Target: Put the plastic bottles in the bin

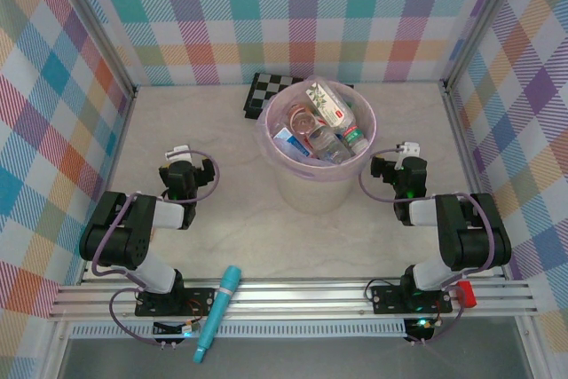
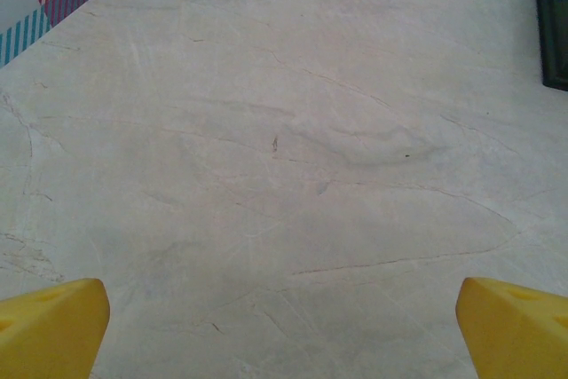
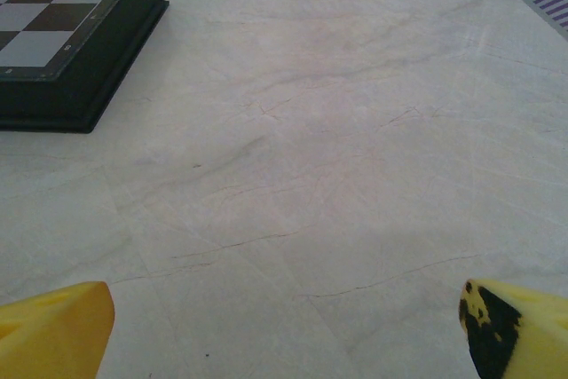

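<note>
Where the two arms are bolted down, a silver rail (image 1: 293, 295) runs along the near edge of the worktop (image 1: 231, 237). The worktop is pale like stone, with thin wavy lines and small cracks in it. Walls (image 1: 293, 15) of bright checked cloth in pink, blue, green and yellow stand on the left, right and far sides.

The bin (image 1: 315, 188) stands in the middle of the worktop, a bit closer to the far edge. It is round, see-through and pale pink. The plastic bottles (image 1: 324, 126) lie piled inside it. Most are clear. One has a white and red label and one has a green and white label. Just behind the bin, by the far edge, lies a black and white checkerboard (image 1: 260, 90). I cannot tell if it touches the bin. A teal tube (image 1: 218, 312) lies across the rail at the near edge, beside the left arm's base.

The left gripper (image 1: 186, 161) sits over the worktop to the left of the bin. Its yellow fingers (image 2: 53, 326) are spread wide with nothing between them. The right gripper (image 1: 399, 161) sits just to the right of the bin. Its yellow fingers (image 3: 53, 326) are spread wide too and hold nothing.
</note>
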Controlling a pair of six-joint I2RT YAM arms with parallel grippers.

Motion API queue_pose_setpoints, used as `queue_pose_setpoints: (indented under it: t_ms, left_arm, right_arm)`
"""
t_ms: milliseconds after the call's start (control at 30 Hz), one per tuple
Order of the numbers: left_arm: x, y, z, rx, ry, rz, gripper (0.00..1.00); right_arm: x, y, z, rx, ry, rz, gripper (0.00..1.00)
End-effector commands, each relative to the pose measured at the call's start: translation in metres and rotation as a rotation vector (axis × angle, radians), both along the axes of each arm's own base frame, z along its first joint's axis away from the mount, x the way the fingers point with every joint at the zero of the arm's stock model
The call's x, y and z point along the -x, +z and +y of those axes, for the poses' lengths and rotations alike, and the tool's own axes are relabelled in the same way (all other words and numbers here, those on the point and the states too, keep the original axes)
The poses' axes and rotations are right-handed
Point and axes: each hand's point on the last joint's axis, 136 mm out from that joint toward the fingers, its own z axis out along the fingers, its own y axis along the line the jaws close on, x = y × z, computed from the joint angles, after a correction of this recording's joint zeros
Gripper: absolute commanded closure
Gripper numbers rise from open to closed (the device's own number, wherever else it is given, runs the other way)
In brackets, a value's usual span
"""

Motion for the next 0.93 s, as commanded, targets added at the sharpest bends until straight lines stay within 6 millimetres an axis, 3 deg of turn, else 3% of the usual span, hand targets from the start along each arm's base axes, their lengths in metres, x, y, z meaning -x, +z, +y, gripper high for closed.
queue_pose_setpoints:
  t_ms: [0,900]
  left_arm:
    - [-0.0017,0.0047,0.0023,-0.006,-0.004,-0.024,0.00]
    - [-0.0016,0.0047,0.0020,-0.007,-0.004,-0.024,0.00]
  right_arm:
    - [-0.0051,0.0113,0.0006,0.005,0.006,-0.046,0.01]
    - [-0.0056,0.0099,0.0011,0.004,0.010,-0.039,0.00]
